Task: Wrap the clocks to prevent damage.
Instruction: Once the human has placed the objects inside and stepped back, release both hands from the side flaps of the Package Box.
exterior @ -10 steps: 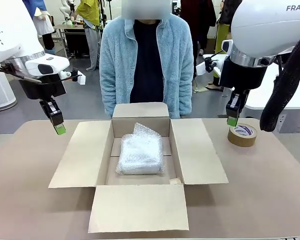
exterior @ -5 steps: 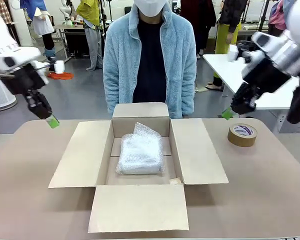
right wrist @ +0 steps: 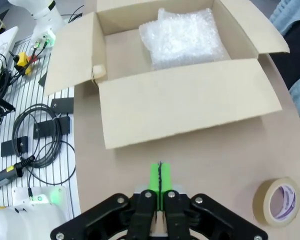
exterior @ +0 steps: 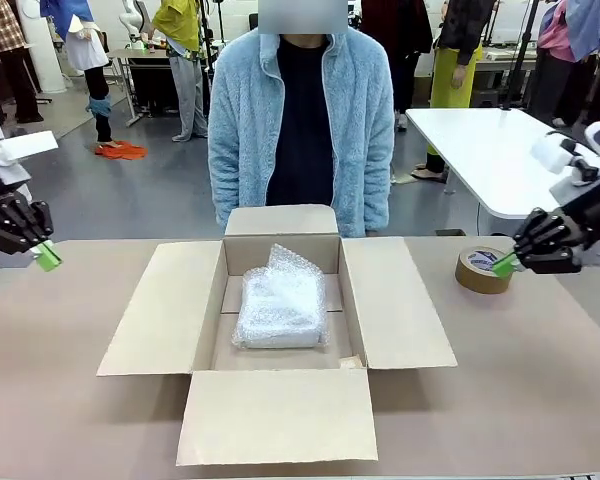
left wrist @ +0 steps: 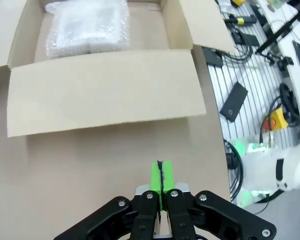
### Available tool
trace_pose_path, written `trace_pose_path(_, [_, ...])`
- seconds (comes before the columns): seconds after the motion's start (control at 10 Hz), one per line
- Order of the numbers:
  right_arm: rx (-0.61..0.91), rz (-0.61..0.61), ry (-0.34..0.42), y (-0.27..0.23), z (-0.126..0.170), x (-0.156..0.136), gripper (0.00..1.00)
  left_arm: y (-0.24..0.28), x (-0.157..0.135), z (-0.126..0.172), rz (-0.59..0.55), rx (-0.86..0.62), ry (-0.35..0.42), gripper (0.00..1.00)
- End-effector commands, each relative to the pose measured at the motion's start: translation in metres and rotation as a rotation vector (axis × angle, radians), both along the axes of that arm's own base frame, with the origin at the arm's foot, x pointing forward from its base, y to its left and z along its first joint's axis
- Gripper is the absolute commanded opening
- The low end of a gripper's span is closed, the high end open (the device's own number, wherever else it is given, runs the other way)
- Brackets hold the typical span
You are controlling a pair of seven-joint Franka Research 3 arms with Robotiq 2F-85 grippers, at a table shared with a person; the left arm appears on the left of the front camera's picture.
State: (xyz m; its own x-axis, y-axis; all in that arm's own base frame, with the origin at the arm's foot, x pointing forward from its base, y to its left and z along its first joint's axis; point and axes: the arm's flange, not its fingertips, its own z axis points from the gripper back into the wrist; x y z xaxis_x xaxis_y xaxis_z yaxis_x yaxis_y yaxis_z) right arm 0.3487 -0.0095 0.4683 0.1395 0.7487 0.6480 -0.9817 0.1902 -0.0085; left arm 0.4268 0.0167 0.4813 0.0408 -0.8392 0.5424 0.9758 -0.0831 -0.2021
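Front view: the bubble-wrapped clocks (exterior: pixel 280 305) lie flat on the floor of the open cardboard box (exterior: pixel 160 310) mid-counter (exterior: pixel 520 390), with a person in a fuzzy blue jacket (exterior: pixel 300 120) right behind it. Way out at the left edge hangs the left pincer (exterior: pixel 47 257), pads pressed together, holding nothing. Over on the right, the right pincer (exterior: pixel 503 264) is closed and empty too, its tip by the brown tape roll (exterior: pixel 480 272); can't tell if they touch.

Left wrist view: green pads (left wrist: pixel 161 175) squeezed together over bare counter, box flap ahead, the bundle (left wrist: pixel 87 25) inside beyond it.

Right wrist view: same deal, pads (right wrist: pixel 160 175) together with nothing between them, tape roll (right wrist: pixel 279 201) at lower right, the bundle (right wrist: pixel 187 37) in the box.
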Motion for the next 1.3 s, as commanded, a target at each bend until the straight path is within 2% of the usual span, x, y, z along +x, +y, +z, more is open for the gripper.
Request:
trace_pose_path(0.0, [0.019, -0.033, -0.021, -0.018, 0.002, -0.004, 0.01, 0.011, -0.002, 0.008, 0.005, 0.000, -0.075, 0.00])
trace_pose_path(0.1, [0.000, 0.000, 0.000, 0.000, 0.000, 0.000, 0.01, 0.000, 0.000, 0.000, 0.000, 0.000, 0.000, 0.00])
trace_pose_path(0.4, [-0.016, -0.019, -0.002, -0.011, 0.001, -0.003, 0.01, 0.000, 0.000, 0.000, 0.000, 0.000, 0.000, 0.00])
trace_pose_path(0.5, [0.008, -0.005, -0.025, -0.011, 0.001, 0.006, 0.01, 0.003, 0.000, -0.001, -0.014, 0.005, -0.016, 0.00])
trace_pose_path(0.7, [0.109, 0.047, -0.065, -0.037, -0.018, 0.007, 0.01, 0.045, -0.006, -0.018, 0.060, -0.143, -0.009, 0.00])
trace_pose_path(0.9, [0.257, 0.070, -0.099, -0.079, -0.045, 0.010, 0.01, 0.083, -0.019, -0.041, 0.094, -0.273, -0.049, 0.00])
trace_pose_path(1.2, [0.347, 0.097, -0.130, -0.097, -0.064, 0.010, 0.01, 0.104, -0.022, -0.071, 0.153, -0.416, -0.098, 0.00])
